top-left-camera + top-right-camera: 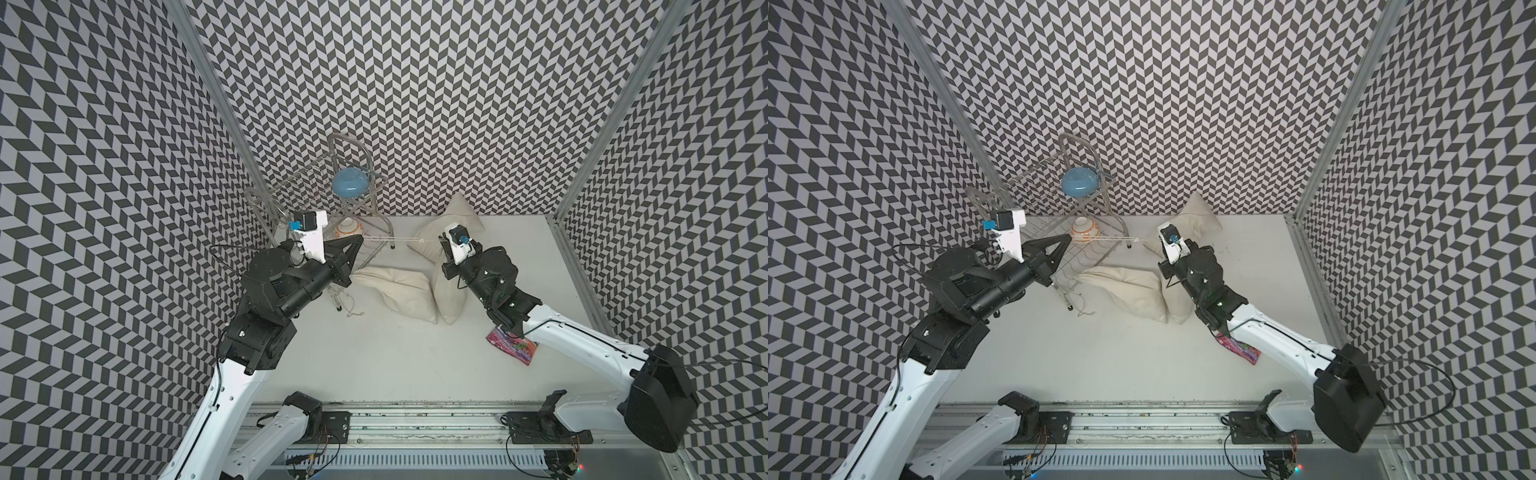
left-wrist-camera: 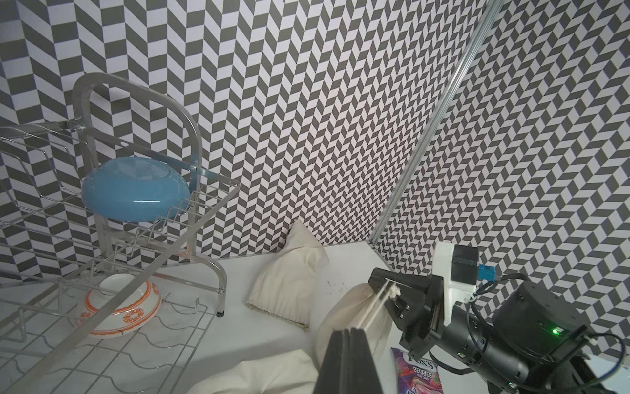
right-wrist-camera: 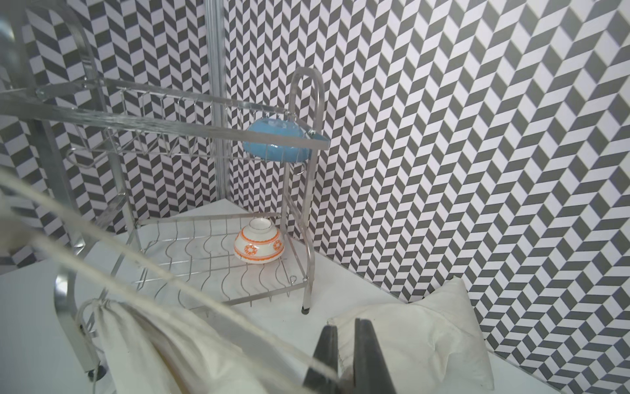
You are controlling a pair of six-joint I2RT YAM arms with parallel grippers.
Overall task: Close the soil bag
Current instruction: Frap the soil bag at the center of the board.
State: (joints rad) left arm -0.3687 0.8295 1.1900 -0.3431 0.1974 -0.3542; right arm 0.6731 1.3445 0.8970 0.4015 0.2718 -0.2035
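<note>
The soil bag (image 1: 449, 299) (image 1: 1177, 305) is a cream cloth sack standing right of centre, and its gathered neck shows in the left wrist view (image 2: 344, 317). Its white drawstring (image 1: 399, 239) (image 2: 371, 308) is stretched taut above the table between both grippers. My left gripper (image 1: 360, 237) (image 2: 351, 330) is shut on one end, with the fingers pressed together. My right gripper (image 1: 441, 241) (image 2: 383, 278) (image 3: 344, 329) is closed on the other end at the bag's neck. A frayed knot sticks out past its jaws.
A metal dish rack (image 2: 80, 116) stands at the back left, holding a blue bowl (image 1: 350, 183) above and an orange-patterned bowl (image 1: 350, 228) below. Another cream bag (image 1: 457, 216) leans at the back and one (image 1: 399, 291) lies mid-table. A candy packet (image 1: 513, 343) lies under my right arm.
</note>
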